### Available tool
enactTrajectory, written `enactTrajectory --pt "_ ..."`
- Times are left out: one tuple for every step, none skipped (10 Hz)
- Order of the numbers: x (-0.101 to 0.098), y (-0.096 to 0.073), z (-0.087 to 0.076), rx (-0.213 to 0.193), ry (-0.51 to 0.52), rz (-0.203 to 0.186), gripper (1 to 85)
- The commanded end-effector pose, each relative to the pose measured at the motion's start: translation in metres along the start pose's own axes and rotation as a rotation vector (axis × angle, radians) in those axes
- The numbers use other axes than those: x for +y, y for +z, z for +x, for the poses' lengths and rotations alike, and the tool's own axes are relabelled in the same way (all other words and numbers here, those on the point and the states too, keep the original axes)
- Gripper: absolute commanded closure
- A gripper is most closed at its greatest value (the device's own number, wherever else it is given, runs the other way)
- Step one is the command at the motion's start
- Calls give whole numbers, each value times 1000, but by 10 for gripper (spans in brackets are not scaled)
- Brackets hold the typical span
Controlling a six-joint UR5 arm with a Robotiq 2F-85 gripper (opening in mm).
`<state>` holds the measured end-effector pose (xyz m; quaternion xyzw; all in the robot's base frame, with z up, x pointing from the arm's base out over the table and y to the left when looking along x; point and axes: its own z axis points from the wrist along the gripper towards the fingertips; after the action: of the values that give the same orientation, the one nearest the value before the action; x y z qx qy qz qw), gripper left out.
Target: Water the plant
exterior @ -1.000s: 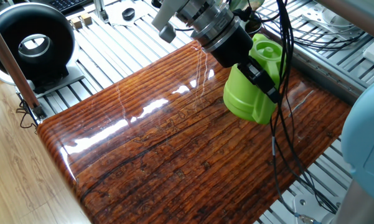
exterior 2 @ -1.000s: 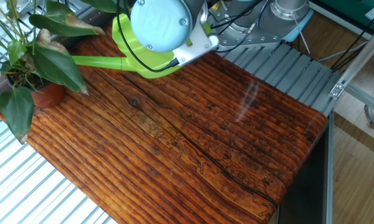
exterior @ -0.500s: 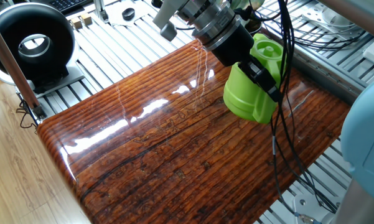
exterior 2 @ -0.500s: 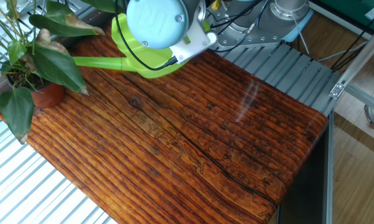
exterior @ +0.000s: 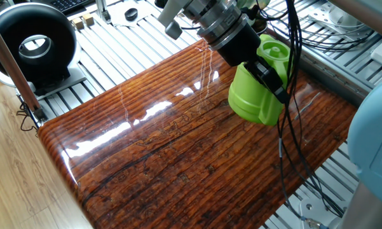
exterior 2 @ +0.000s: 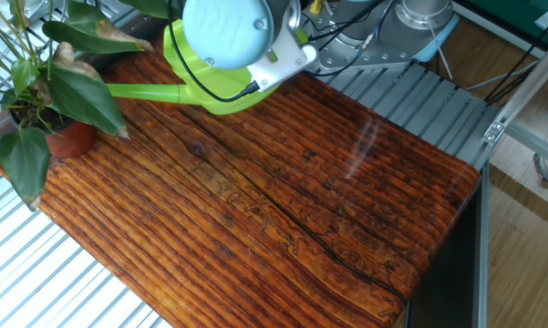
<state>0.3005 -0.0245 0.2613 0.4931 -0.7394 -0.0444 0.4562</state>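
Observation:
The plant (exterior 2: pixel 55 82) with broad dark green leaves stands in a reddish-brown pot (exterior 2: pixel 70 139) at the far left corner of the wooden tabletop (exterior 2: pixel 283 200). My gripper (exterior: pixel 267 75) is shut on the top of the lime-green watering can (exterior: pixel 257 95) and holds it over the table. In the other fixed view the arm's pale blue joint cap (exterior 2: pixel 226 32) hides the gripper. There the can (exterior 2: pixel 196 87) is level, and its long spout (exterior 2: pixel 146 90) points left, its tip among the plant's leaves.
A black ring-shaped device (exterior: pixel 35 44) stands on the aluminium frame beyond the table's left end. Black cables (exterior: pixel 291 127) hang from the arm over the can. Small wooden blocks (exterior: pixel 84 21) and a black cap (exterior: pixel 131 13) lie at the back.
The arm's wrist has barely moved. The watering can has barely moved and stays gripped.

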Motion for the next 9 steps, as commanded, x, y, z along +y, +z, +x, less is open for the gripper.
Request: enactTrajectory --pt "-1 -1 4 -10 -23 -3 843" --pt "-1 -1 5 -13 -30 -5 843" --pt "0 -1 5 -16 -36 -9 843" --pt "1 -1 6 -22 -44 -14 843" --pt "2 -1 7 -26 -52 -19 843" --pt "2 -1 8 -28 -58 -21 843" --pt "3 -1 10 -30 -63 -24 843" --pt "5 0 12 -30 -68 -27 843" --pt "5 0 15 -23 -63 -26 843"
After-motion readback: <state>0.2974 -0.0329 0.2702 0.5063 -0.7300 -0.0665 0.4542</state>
